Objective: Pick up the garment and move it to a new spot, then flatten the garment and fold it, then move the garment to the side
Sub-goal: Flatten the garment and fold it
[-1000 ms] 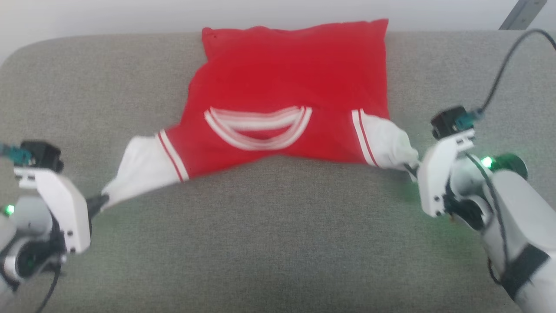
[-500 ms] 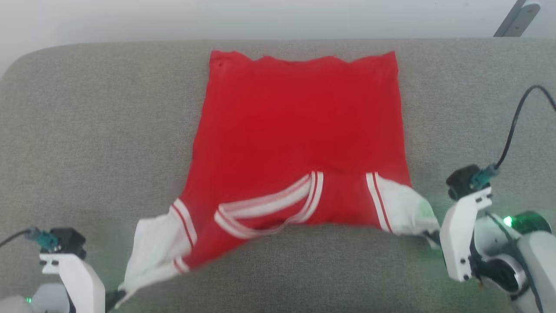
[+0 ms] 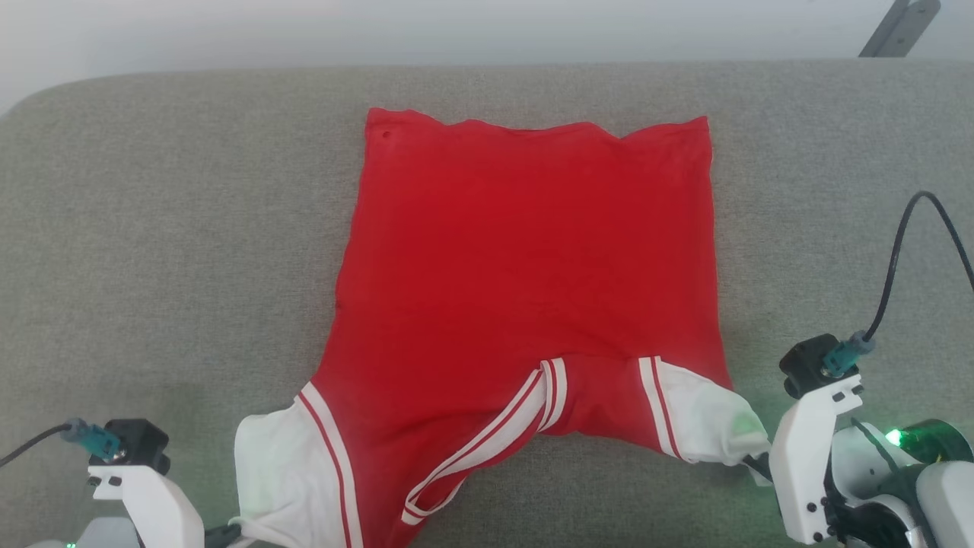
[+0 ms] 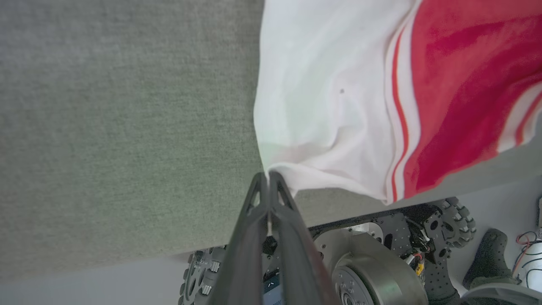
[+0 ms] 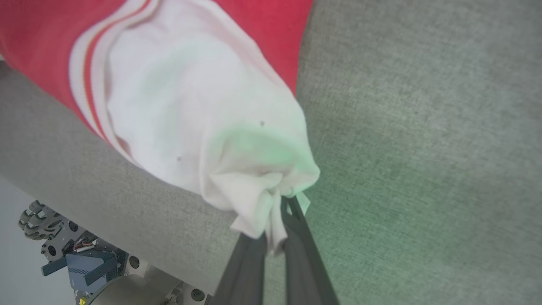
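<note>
Garment (image 3: 525,266) lies on the grey cloth-covered bench (image 3: 152,228). Its red body is spread mostly flat, with the hem at the far side and the collar and sleeves toward the robot. The hem line is slightly wavy. The striped collar trim (image 3: 487,449) is pulled askew and runs diagonally toward the robot's left.

Left end effector (image 4: 267,177): fingers clenched together, pinching the cuff corner of the left sleeve (image 3: 274,472). That white sleeve is drawn out close to the near edge of the bench. In the left wrist view the wheeled base (image 4: 372,262) shows below that edge.

Right end effector (image 5: 284,207): fingers clenched on the bunched cuff of the right sleeve (image 3: 708,418), with a tuft of white cloth caught between them. This sleeve is gathered into a wrinkled knot at the grip and carries a green tint from the wrist lamp. Its cuff end is held a little above the bench just beside the red side seam.

A dark cable (image 3: 898,259) arcs up from the right wrist.
</note>
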{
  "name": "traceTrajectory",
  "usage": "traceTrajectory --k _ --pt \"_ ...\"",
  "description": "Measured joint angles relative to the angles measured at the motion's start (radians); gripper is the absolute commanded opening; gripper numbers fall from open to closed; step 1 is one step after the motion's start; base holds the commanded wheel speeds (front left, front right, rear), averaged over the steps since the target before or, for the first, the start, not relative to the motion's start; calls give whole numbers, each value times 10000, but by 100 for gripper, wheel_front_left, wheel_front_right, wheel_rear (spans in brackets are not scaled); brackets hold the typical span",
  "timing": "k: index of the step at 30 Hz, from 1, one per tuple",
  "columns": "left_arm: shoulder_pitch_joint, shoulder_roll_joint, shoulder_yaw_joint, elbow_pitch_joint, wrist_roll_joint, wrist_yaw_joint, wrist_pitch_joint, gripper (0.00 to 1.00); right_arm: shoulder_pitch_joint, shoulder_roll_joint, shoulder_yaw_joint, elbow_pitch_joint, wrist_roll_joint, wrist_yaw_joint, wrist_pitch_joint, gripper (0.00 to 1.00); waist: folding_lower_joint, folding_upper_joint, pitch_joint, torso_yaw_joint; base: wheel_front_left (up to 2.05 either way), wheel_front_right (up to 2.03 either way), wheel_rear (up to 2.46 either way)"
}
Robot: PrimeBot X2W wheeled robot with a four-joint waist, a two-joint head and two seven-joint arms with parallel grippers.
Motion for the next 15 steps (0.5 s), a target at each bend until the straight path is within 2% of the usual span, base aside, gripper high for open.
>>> traceTrajectory --k 1,2,3,4,5,15 --pt "-6 -17 10 -23 27 0 -73 0 49 100 -90 -73 -113 -2 0 16 0 0 16 -15 0 0 0" --pt "-27 -31 35 -36 77 0 -109 0 74 184 -134 -176 -222 -2 0 24 0 0 35 -29 0 0 0" --pt "-59 -48 67 -56 77 0 -151 0 92 295 -207 -314 -311 -2 0 44 0 0 53 -46 0 0 0" --pt "-86 -56 82 -92 86 0 -161 0 111 416 -297 -456 -405 -2 -10 93 1 0 73 -61 0 0 0" --pt "-105 -52 73 -132 134 -6 -161 0 127 531 -393 -593 -487 -2 -17 100 0 0 98 -74 0 0 0" --pt "-374 -102 274 -249 366 -198 -349 0 -589 1670 -1452 -2155 -1634 -2 -458 100 0 0 582 -69 0 0 0"
